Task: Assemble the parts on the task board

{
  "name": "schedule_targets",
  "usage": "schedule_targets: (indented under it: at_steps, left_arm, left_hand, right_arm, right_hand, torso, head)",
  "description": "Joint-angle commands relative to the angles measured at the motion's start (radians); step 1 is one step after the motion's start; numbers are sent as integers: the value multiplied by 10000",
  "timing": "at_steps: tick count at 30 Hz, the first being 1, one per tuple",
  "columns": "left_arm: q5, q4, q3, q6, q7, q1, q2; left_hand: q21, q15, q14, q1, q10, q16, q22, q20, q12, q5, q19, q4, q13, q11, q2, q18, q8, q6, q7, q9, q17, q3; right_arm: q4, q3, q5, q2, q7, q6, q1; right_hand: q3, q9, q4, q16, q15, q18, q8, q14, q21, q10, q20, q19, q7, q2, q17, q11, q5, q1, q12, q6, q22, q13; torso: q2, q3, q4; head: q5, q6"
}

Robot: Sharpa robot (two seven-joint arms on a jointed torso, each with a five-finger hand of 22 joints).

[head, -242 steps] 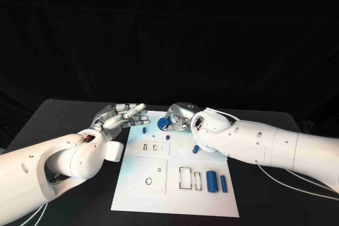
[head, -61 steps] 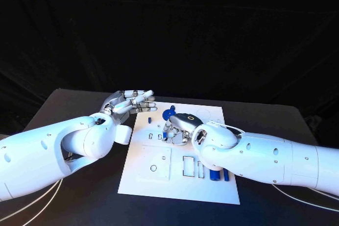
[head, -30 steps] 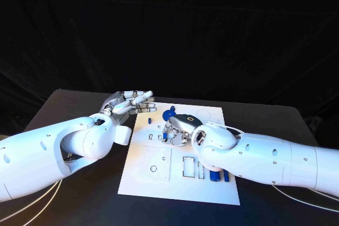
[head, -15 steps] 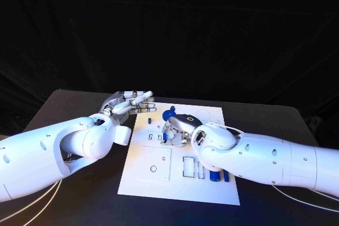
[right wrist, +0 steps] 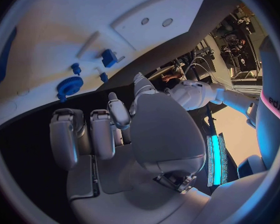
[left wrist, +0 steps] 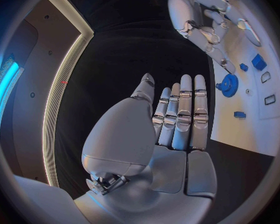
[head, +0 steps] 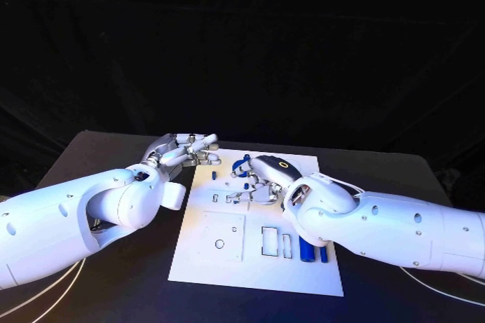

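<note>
Task board (head: 228, 263) lies centre of frame, white plate on black table (head: 81, 155). Blue gear (head: 242, 165) sits at board's upper part; two blue bars (head: 313, 251) lie loose at lower right beside empty slots (head: 268, 240). Most assembly apparently left. Right hand (head: 260, 185) hovers over upper-middle board, fingers curled, grasping nothing. Left hand (head: 187, 150) at board's upper left edge, fingers extended, holding nothing.

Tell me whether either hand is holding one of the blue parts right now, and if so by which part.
Nothing is held. The left hand hangs flat and empty beside the task board; the right hand is empty above it, with the blue gear lying loose.
</note>
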Motion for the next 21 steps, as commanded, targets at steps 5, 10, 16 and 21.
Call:
schedule_targets:
  at_steps: [5,10,16,21]
  left_arm:
    - [-2993,-519,10,1276,-2284,79,136]
    - [-4948,-1177,8,2119,-3777,445,487]
    - [-7433,-1772,1,3190,-5602,823,1078]
    - [-8866,-2213,-66,3944,-7101,1068,1692]
  left_hand:
    - [1698,-889,2369,-460,1792,3392,840,-1034,1122,157,2027,324,751,-847,38,43,374,779,-621,238,2575,-345]
    - [3708,-1282,2770,-190,2304,10540,2423,-1596,2384,64,2972,234,1896,-1222,109,-70,656,1173,-983,552,9929,-162]
    - [7436,-1485,2773,-1078,1806,12860,6650,-1720,5720,1,3283,952,5262,-1375,-59,-584,1041,1172,-1189,1248,12599,-286]
    - [8977,-1473,2911,-1617,1817,13424,8616,-1791,8299,32,3405,1512,7931,-1402,-127,-783,1514,1158,-1286,1929,13320,-649]
  right_arm:
    - [677,54,4032,-1404,2227,10,629]
    - [972,60,4945,-2438,2286,214,891]
    - [927,62,5363,-3007,2248,255,970]
    - [889,62,5434,-3207,2177,262,989]
  right_hand:
    - [141,52,-128,-499,-104,356,293,383,-751,-402,-75,-238,-107,233,-9,-101,282,283,-454,311,1320,-461]
    - [112,56,-125,-536,-127,353,364,390,-769,-387,-100,-226,-131,270,-33,-123,391,252,-471,356,1314,-495]
    - [68,51,-121,-550,-154,348,430,414,-782,-365,-129,-200,-155,296,-17,-147,681,210,-486,363,1315,-532]
    - [56,48,-130,-548,-161,344,453,425,-778,-353,-138,-184,-161,301,-2,-156,772,212,-484,360,1322,-539]
  torso:
    - [-227,53,-96]
    - [-352,73,-137]
    - [-467,121,-156]
    - [-501,146,-136]
  head:
    - [88,-56]
    - [114,-125]
    - [216,-227]
    - [247,-285]
